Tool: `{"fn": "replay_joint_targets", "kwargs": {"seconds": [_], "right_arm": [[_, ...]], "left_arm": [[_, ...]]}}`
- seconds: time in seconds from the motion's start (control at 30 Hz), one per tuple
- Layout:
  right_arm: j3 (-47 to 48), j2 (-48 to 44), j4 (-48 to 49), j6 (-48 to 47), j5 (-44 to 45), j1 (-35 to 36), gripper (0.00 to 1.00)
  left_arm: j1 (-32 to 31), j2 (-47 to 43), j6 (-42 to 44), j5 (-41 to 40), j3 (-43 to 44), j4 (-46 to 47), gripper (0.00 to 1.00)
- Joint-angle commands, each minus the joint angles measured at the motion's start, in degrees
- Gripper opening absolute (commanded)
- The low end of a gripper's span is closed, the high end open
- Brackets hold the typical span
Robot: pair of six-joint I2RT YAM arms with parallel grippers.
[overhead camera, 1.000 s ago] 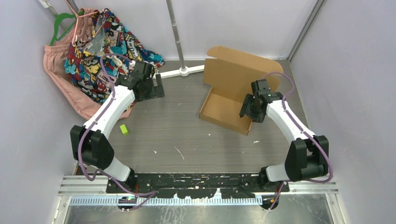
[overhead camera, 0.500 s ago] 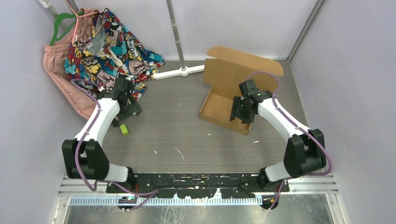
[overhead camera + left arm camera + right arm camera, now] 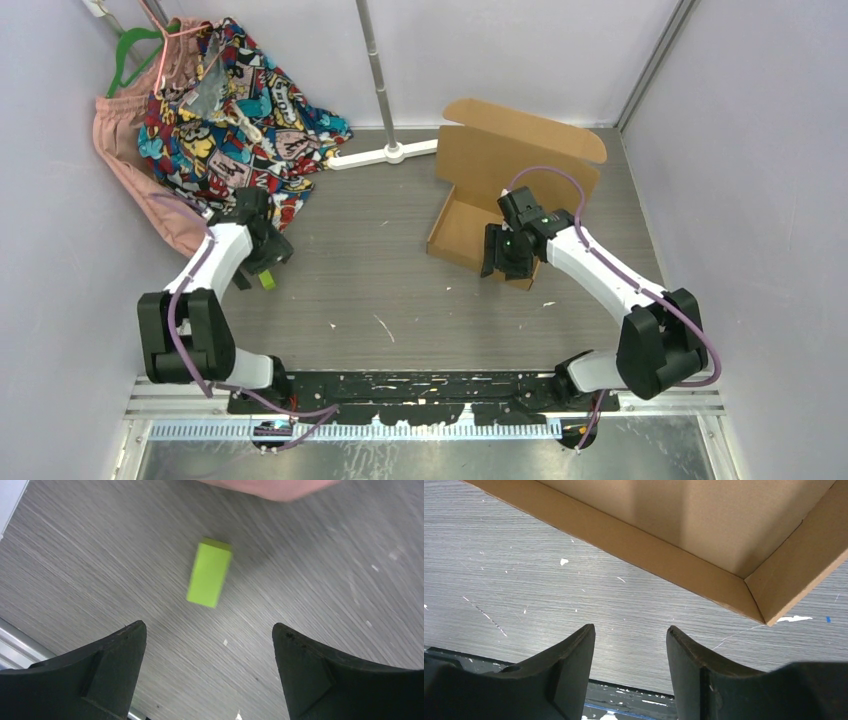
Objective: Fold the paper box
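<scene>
The paper box point(image 3: 520, 150) is brown cardboard at the back right of the table, with its shallow tray point(image 3: 462, 228) formed and its lid flap standing up behind. The tray's near wall and one corner point(image 3: 644, 545) fill the top of the right wrist view. My right gripper point(image 3: 500, 264) hangs over that near wall, pointing down at the table just in front of it. Its jaws point(image 3: 630, 628) are open and hold nothing. My left gripper point(image 3: 262, 260) is far from the box at the left, open point(image 3: 207, 630) over bare table.
A small green block point(image 3: 209, 573) lies on the table just ahead of the left fingers, also seen from above point(image 3: 267, 281). A heap of patterned and pink clothes point(image 3: 230, 100) with a green hanger fills the back left. A white stand's pole and foot point(image 3: 385, 153) are behind the centre.
The left arm has swung back from the clothes towards the near left, ending over the green block. The right gripper has slid left and nearer along the box's front wall, its jaws narrowing slightly.
</scene>
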Motion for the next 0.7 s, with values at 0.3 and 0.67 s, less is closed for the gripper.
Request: {"fn": "replay_joint_targets", "kwargs": {"seconds": [0.3,0.67], "right_arm": [[-0.1,-1.9,3.0,2.4,0.8,2.8,0.57],[1.3,0.0,2.8,2.5,2.1,4.0,0.56]], "left_arm": [[10.7,9.5,5.0,6.0,-2.9,14.8,0.76],[8.6,11.7,5.4,7.9,-4.3,15.2,0.00]]}}
